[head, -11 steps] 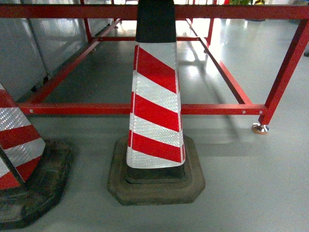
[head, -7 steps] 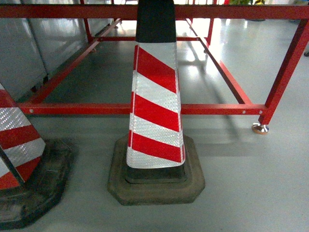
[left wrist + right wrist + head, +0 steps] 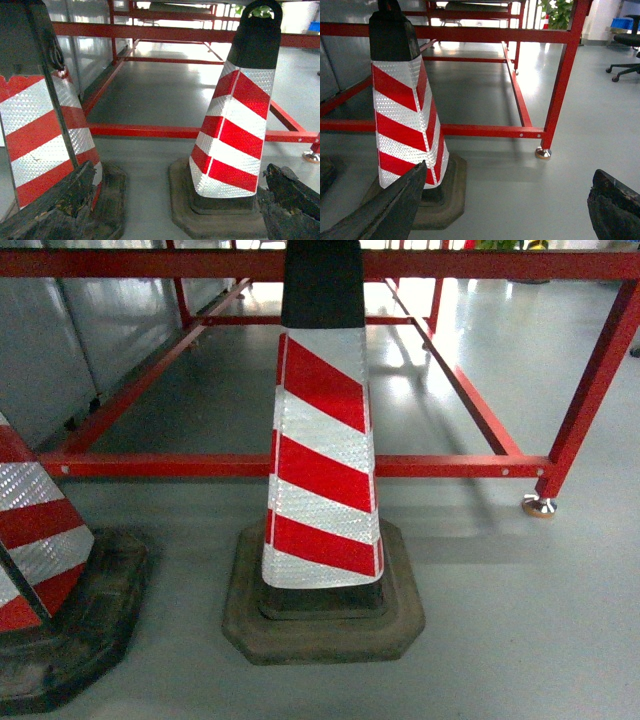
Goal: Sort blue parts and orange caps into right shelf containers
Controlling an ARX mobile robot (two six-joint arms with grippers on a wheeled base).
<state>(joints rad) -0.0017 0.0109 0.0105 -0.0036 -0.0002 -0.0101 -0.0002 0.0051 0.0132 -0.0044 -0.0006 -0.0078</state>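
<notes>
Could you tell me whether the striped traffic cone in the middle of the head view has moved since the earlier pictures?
No. The traffic cone sits at the same spot against the red frame rail behind it.

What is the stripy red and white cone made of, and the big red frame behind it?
The red-and-white striped traffic cone looks like plastic wrapped in glittery reflective sheeting, on a dull, scuffed, probably rubber base. The red frame seems painted metal: straight square bars and a shiny foot.
</notes>
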